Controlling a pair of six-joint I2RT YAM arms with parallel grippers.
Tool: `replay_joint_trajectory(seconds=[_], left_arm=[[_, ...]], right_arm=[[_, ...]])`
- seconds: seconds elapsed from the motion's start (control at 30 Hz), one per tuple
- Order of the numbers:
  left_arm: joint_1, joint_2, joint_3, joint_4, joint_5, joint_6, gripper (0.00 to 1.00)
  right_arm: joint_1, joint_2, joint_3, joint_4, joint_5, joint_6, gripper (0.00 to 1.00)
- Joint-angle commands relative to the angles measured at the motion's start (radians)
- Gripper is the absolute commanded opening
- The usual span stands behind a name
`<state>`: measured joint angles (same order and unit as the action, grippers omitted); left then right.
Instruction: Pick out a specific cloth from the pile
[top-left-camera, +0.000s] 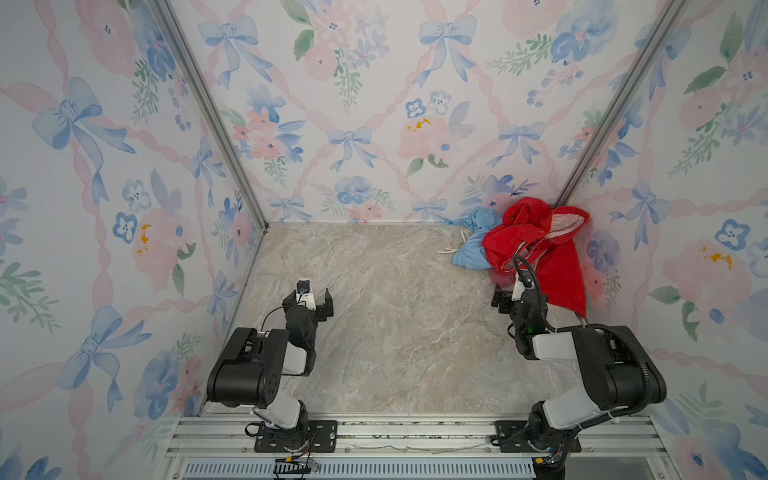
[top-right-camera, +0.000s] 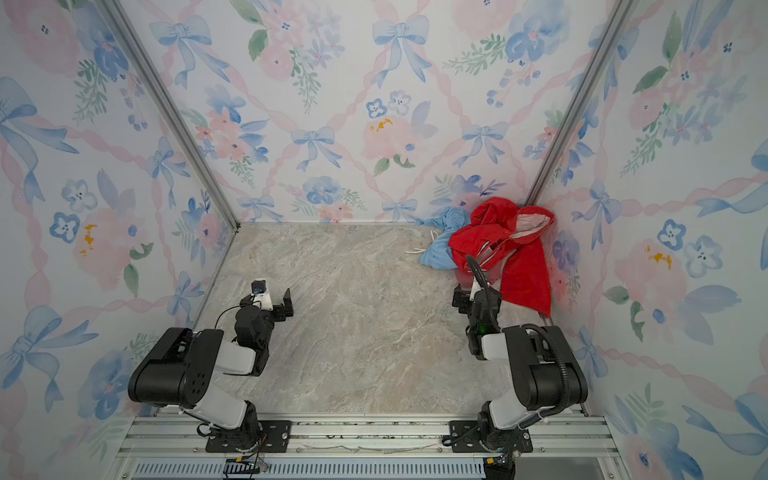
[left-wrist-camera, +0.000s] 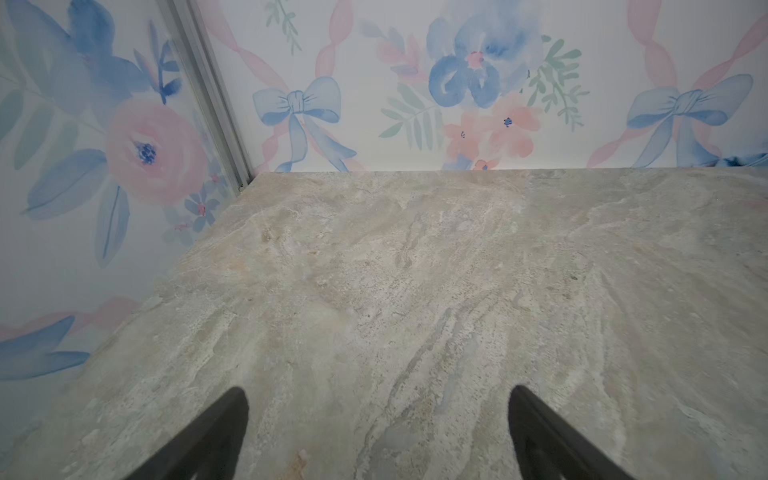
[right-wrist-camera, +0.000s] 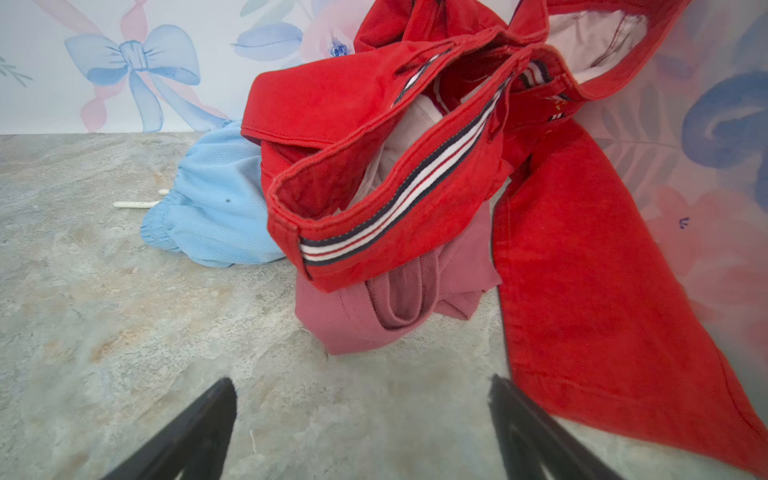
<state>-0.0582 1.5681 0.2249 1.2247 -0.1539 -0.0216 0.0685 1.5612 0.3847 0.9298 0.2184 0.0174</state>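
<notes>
Now the right end effector (right-wrist-camera: 361, 388) is hovering wide open, empty, facing the pink cloth (right-wrist-camera: 353, 328) peeking from under the red garment (right-wrist-camera: 374, 124) at the far right corner of the surface (right-wrist-camera: 124, 332); pinching only its exposed fold seems wisest.

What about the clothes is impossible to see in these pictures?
- the cloth: right wrist view, upper part under the red garment; both top views, almost fully covered by it.
- light blue garment: far side behind the red garment.
- Left wrist view: the pile all beyond the edge.
</notes>
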Motion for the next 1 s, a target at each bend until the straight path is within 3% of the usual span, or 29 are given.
replay_joint_trajectory(seconds=[0.0, 0.57, 0.67, 0.83, 0.9, 0.97], left_arm=[[-0.003, 0.001, 0.009, 0.004, 0.028, 0.023, 0.98], [0.032, 0.0, 0.015, -0.007, 0.095, 0.006, 0.98], [0.032, 0.001, 0.015, -0.006, 0.095, 0.007, 0.98], [0.022, -0.026, 0.006, -0.006, 0.093, 0.018, 0.98], [-0.027, -0.1, -0.012, -0.034, 0.044, 0.062, 0.98], [-0.104, -0.217, 0.007, -0.147, -0.078, 0.104, 0.98]], right_arm=[[0.007, -0.014, 0.0, -0.01, 0.018, -0.004, 0.97], [0.007, -0.013, 0.0, -0.011, 0.018, -0.004, 0.97], [-0.023, -0.02, 0.02, -0.056, -0.089, -0.003, 0.97], [-0.016, -0.022, 0.017, -0.043, -0.072, -0.006, 0.97], [-0.001, -0.061, 0.007, -0.05, -0.021, -0.008, 0.97], [0.038, -0.148, -0.011, -0.095, 0.039, -0.036, 0.97]])
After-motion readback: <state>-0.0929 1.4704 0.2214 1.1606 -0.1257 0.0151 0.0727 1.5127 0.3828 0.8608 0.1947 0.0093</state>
